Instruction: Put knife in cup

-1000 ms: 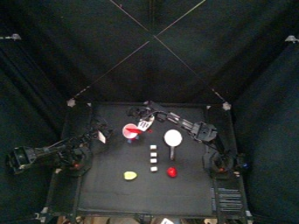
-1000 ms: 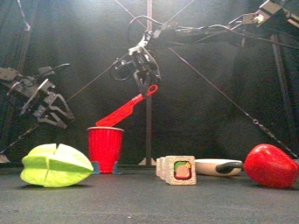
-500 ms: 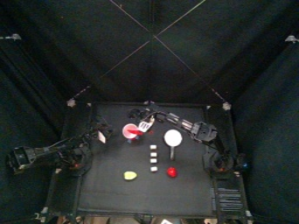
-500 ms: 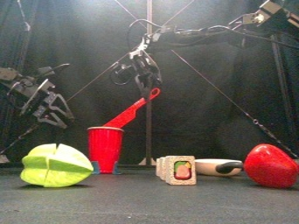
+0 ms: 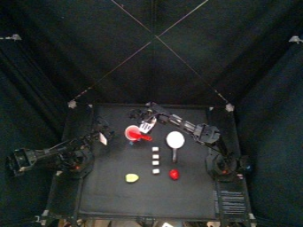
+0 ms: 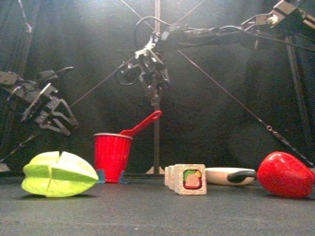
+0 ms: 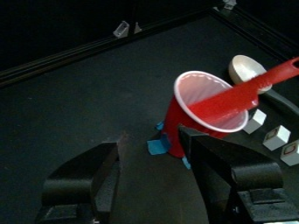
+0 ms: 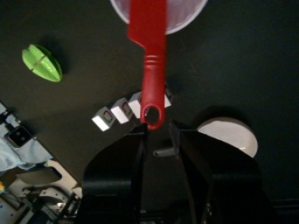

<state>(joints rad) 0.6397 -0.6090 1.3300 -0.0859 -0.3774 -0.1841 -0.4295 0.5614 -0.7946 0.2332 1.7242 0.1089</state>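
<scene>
This is a robot test pen in a lab. Black curtains [image 5: 71, 53] hang on all sides of a small black table [image 5: 196, 197]. Thin cross-braced rods [image 5: 154, 37] span overhead, and two black arms [image 6: 234, 32] are mounted at the table's sides.

Cup [image 6: 112, 155] mouth blocked on one side: knife [image 6: 140, 123] leans out over the rim toward the right gripper [image 6: 150, 85], which hangs directly above it. Left gripper [image 6: 47, 103] is well off to the side, air clear between it and the cup. Low front lane is cluttered: green fruit [image 6: 58, 174], sushi piece [image 6: 186, 178], white disc [image 6: 230, 174], red blob [image 6: 285, 174]. Bare worktop [image 5: 112, 173] behind the cup.
</scene>
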